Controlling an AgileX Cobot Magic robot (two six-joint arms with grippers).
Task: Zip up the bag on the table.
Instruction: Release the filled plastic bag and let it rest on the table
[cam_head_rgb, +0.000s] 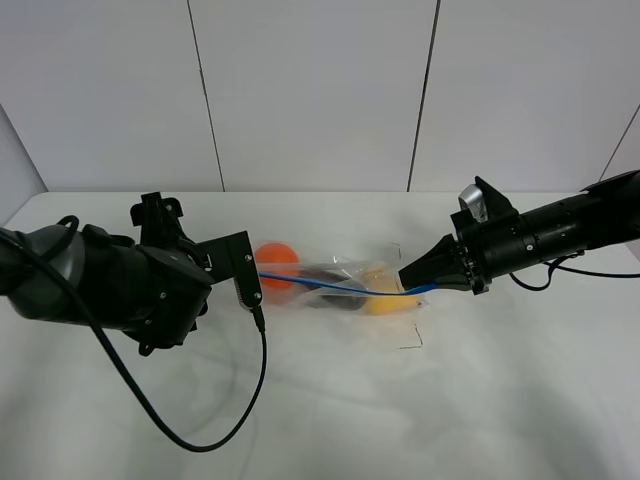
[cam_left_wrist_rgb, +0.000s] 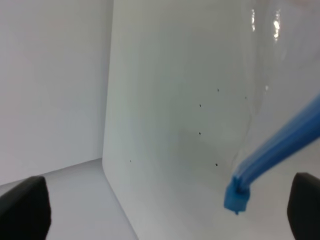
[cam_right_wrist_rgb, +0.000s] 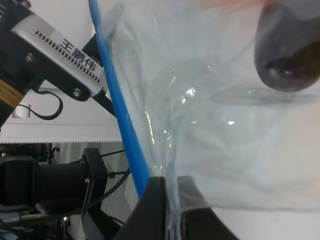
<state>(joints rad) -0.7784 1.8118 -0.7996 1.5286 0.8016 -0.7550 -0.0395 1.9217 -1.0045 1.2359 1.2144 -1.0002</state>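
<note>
Standing open wide, the left gripper (cam_left_wrist_rgb: 165, 212) is shown by its wrist view with the dark fingers (cam_left_wrist_rgb: 25, 207) set far apart. The loose end of the blue strip (cam_left_wrist_rgb: 237, 199) is caught between them but touched by neither.

The bag (cam_head_rgb: 345, 272) is laid on the white table (cam_head_rgb: 330, 410) between the two arms. Its strip is run lengthwise, so the long axis is pointed from one gripper to the other. An orange fruit (cam_head_rgb: 275, 262) is seen through the plastic near the left end.

At the far end, the right gripper (cam_head_rgb: 415, 276) is closed on the clear plastic just beside the strip. That pinch is made plain in the right wrist view.

A closing slide along the strip is judged to fall to the left gripper, which is nearer the free end. Whether the strip is already sealed cannot be told.
</note>
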